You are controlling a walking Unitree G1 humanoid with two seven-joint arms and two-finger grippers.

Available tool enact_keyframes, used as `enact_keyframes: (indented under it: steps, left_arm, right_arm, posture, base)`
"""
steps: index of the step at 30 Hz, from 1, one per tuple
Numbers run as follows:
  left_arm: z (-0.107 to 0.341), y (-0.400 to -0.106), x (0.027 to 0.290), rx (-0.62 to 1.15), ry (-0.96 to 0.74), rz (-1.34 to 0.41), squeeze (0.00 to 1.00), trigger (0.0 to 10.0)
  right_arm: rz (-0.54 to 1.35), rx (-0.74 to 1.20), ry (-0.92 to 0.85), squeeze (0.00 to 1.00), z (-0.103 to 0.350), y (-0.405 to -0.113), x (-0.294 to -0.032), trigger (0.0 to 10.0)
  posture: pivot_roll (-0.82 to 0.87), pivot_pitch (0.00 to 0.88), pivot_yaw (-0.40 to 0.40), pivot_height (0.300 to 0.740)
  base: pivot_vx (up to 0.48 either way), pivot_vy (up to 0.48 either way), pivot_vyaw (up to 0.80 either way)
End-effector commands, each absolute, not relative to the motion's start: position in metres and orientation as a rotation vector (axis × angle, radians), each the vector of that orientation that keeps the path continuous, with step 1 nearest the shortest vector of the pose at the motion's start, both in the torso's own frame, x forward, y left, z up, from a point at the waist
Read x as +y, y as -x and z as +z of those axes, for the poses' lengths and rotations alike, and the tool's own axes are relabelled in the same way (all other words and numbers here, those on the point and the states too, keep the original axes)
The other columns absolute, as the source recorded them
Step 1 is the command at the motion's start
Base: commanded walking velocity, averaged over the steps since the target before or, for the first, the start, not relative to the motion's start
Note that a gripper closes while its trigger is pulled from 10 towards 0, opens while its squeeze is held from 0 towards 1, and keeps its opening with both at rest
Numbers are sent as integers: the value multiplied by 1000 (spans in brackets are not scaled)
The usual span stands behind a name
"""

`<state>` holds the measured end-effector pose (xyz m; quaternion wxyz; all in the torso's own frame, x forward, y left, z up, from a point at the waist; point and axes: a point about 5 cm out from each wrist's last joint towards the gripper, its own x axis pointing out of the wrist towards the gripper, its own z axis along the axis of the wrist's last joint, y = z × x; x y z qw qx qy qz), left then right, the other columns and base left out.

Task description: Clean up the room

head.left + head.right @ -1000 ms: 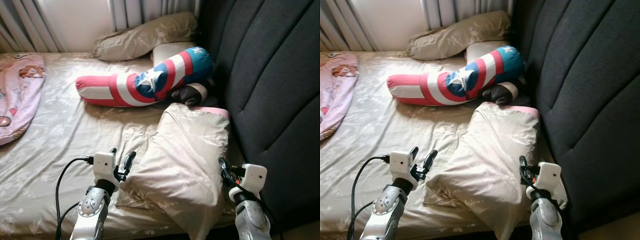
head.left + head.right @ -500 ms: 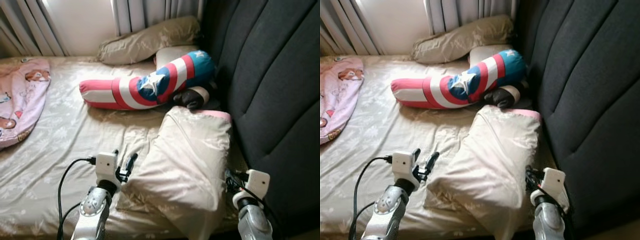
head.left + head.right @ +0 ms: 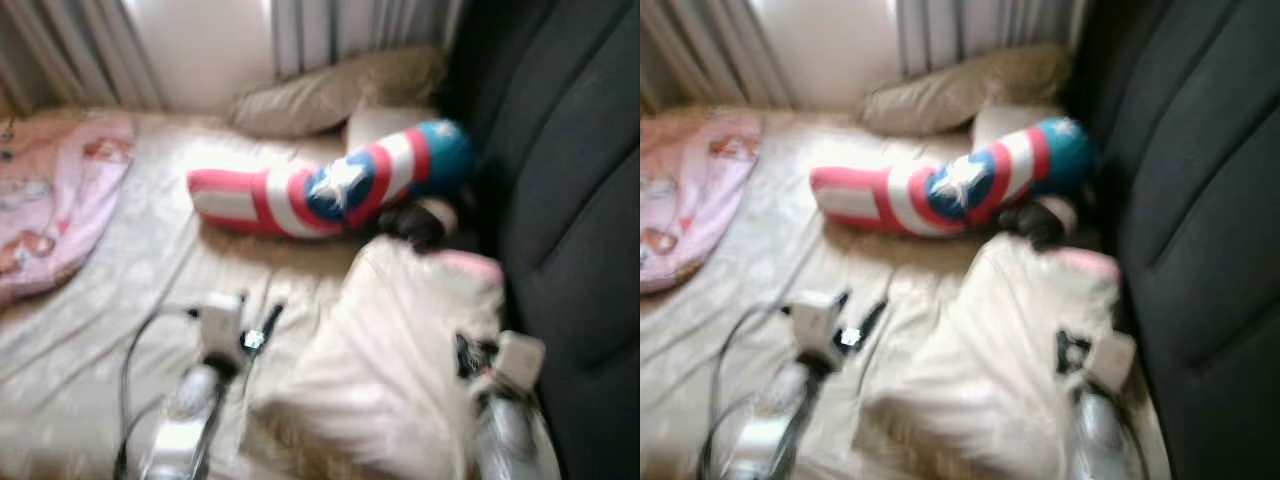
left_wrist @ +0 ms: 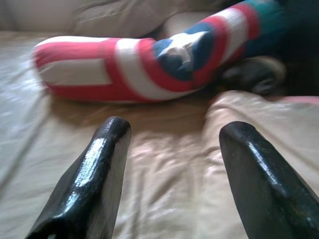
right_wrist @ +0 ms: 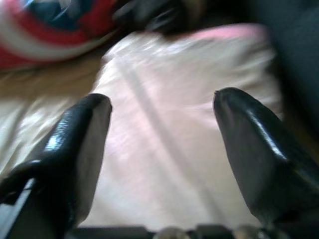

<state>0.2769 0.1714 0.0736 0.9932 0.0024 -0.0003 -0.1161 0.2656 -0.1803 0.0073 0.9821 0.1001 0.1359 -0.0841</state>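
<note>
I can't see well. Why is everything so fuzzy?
Both eye views are smeared with motion blur, so the striped bolster and cream pillow look soft; the left wrist view is sharper on the open left gripper; the right wrist view is blurred around the open right gripper.

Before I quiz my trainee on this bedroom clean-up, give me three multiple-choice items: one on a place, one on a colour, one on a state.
1. The cream pillow lies:
A. beside the dark headboard
B. on the pink blanket
C. on the floor

2. The long bolster pillow is:
A. green, yellow
B. red, white, blue
C. all black

3. The left gripper is:
A. shut on the pillow
B. shut on a cable
C. open

Answers: 1 A, its edge runs along the headboard; 2 B, stripes with a white star; 3 C, its fingers stand apart over the bedsheet.
</note>
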Motion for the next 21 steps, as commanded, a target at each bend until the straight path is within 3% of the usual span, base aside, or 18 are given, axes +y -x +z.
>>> enact_keyframes:
  steps: [1,10,11,12,21]
  left_arm:
    - [71,-276,165,13,9,-253,0,10000]
    - [70,-270,171,30,1,-251,0,10000]
    - [69,-270,172,34,0,-250,0,10000]
    - [69,-269,173,38,-2,-251,0,10000]
    - [70,-271,175,51,-6,-262,0,10000]
  right_arm:
    - [-221,351,-192,0,-8,-252,-194,10000]
    - [-300,434,-250,0,-23,-245,-203,10000]
    - [-306,450,-243,796,-25,-244,-203,10000]
    - [-305,474,-236,1000,-28,-243,-203,10000]
    - [-324,586,-217,1000,-44,-230,-205,10000]
  posture:
    - [60,53,-5,740]
    - [83,71,11,740]
    - [84,73,13,740]
    - [88,78,22,740]
    - [104,106,60,740]
  base:
    - [0,0,0]
    - [0,0,0]
    - [0,0,0]
    - [0,0,0]
    - [0,0,0]
